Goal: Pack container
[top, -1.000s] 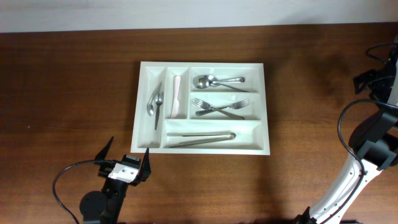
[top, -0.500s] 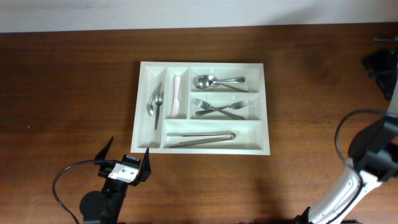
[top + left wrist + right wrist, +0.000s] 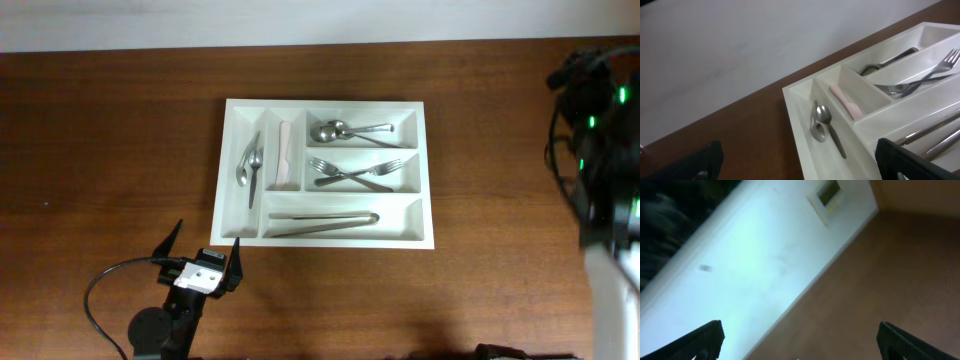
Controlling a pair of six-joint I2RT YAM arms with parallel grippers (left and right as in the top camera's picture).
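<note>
The packing looked complete or very nearly so. The tray (image 3: 325,103) sat on the counter (image 3: 110,150) near its middle, a little toward the far edge, and all five of its compartments held something. Two spoons (image 3: 248,170) lay in the outer narrow slot and a pale pink-handled piece (image 3: 284,155) in the slot beside it. More spoons (image 3: 345,130) filled the far long bay, crossed forks (image 3: 352,173) the middle one, and tongs (image 3: 322,222) the near, longest one. In the overhead view no loose cutlery showed on the wood around the tray, so little if anything seemed left to place. At most, the crossed forks could be straightened.

The tray's long axis ran left to right, parallel to the counter's far edge, with its sides square to that edge. The two narrow slots were at its left end, running across that axis, and the long bays reached toward the right.

The left hand (image 3: 208,238) hovered just off the tray's near-left corner, its fingers spread wide and holding nothing. The right hand (image 3: 802,347) was raised well off to the right. Its camera faced a wall and the counter, and its fingers showed far apart at the frame's lower corners with nothing between them.
</note>
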